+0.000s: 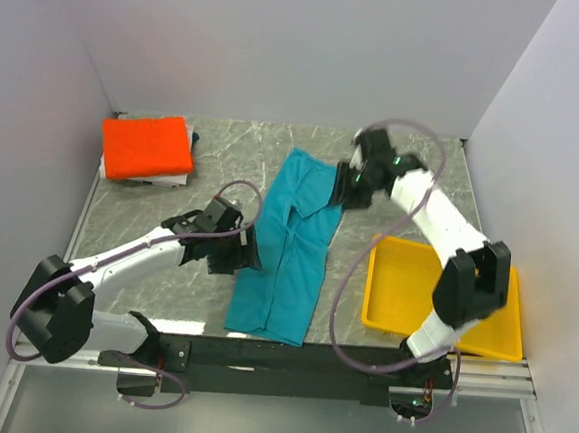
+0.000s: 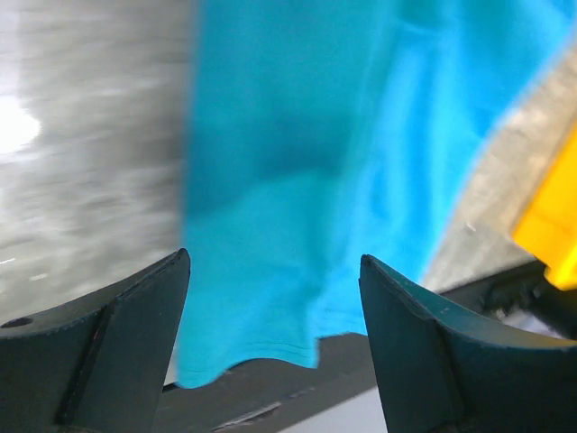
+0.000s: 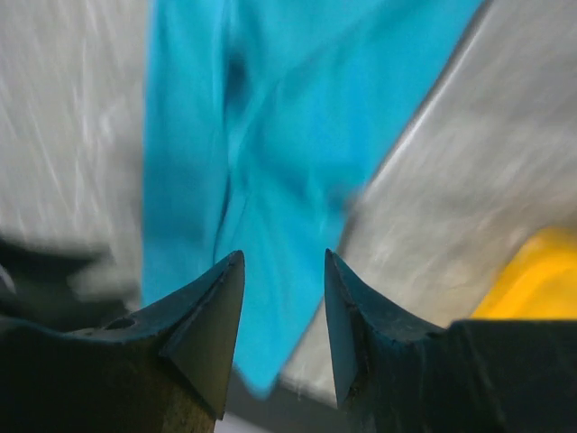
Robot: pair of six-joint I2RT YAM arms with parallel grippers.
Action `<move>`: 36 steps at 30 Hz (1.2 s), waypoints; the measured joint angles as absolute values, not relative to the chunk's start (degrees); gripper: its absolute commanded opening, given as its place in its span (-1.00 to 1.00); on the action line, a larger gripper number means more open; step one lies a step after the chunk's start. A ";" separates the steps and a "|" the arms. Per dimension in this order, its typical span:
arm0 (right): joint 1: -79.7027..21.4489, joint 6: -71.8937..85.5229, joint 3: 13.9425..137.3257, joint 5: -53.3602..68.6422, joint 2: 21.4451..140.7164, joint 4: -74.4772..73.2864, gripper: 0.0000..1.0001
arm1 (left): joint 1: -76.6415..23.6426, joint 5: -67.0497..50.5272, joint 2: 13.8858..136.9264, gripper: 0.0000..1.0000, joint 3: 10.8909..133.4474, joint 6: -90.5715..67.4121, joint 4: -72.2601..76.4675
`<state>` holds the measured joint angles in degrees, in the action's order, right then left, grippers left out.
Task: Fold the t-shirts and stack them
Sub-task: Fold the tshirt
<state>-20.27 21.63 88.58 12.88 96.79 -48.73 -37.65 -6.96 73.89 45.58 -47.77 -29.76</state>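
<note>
2 white arms (image 1: 136, 253), black joints (image 1: 480, 282), purplish-grey looping cables (image 1: 341, 281), dark jaws.

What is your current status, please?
Left gripper open, right gripper open, both at teal shirt. Shirt folded lengthwise, unstacked. Yellow tray alongside, apart.

Matt teal cloth t-shirt (image 1: 285, 251) on a glossy grey marbled table (image 1: 224, 151).
</note>
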 measured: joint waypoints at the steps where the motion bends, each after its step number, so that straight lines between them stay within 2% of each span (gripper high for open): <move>1: -22.55 22.50 83.13 13.45 94.17 -47.44 -0.06 | -36.49 -6.59 73.49 0.62 44.93 -47.77 -30.22; 7: -34.65 30.13 57.23 17.63 84.42 -43.42 -0.09 | -33.43 -6.28 71.44 0.59 41.28 -47.72 -31.92; 13: -42.87 39.51 42.89 19.46 73.17 -40.45 -0.09 | -33.43 -6.31 67.94 0.54 37.54 -47.83 -32.67; 20: -51.75 48.53 38.87 19.55 69.97 -34.48 -0.10 | -33.43 -6.33 60.71 0.45 33.95 -49.34 -33.82; 29: -59.16 53.56 39.97 17.63 81.01 -31.88 -0.17 | -33.43 -6.52 58.33 0.41 31.51 -51.81 -33.63; 34: -60.77 55.16 40.47 16.75 83.20 -31.44 -0.18 | -33.61 -6.63 56.75 0.35 31.14 -52.42 -33.47; 36: -60.97 55.48 40.77 16.49 83.94 -31.18 -0.25 | -34.26 -6.46 56.60 0.32 31.14 -52.90 -33.45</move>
